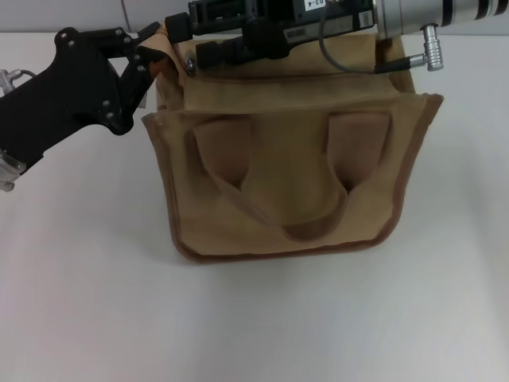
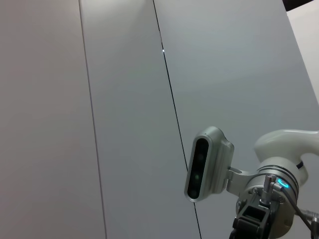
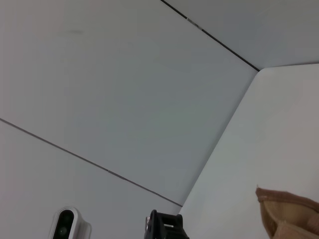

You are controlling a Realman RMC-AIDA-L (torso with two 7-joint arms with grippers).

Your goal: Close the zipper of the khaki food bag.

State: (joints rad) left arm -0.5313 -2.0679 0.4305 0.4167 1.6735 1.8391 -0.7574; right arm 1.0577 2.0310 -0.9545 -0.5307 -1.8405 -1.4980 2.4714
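The khaki food bag [image 1: 286, 175] stands mid-table with its front panel and one loop handle toward me. My left gripper [image 1: 155, 52] sits at the bag's upper left corner, shut on a fold of khaki fabric there. My right gripper [image 1: 215, 46] reaches in from the right and lies low over the bag's top panel, covering most of the zipper line. A small silver piece [image 1: 191, 62], seemingly the zipper's slider, shows at its tip near the left end. In the right wrist view only a corner of the bag [image 3: 286, 209] shows.
White table [image 1: 254, 318] surrounds the bag. A grey panelled wall [image 2: 124, 99] stands behind. The right arm's white wrist and cable [image 1: 413, 32] hang over the bag's back right. A grey camera unit [image 2: 207, 164] shows beside the right arm in the left wrist view.
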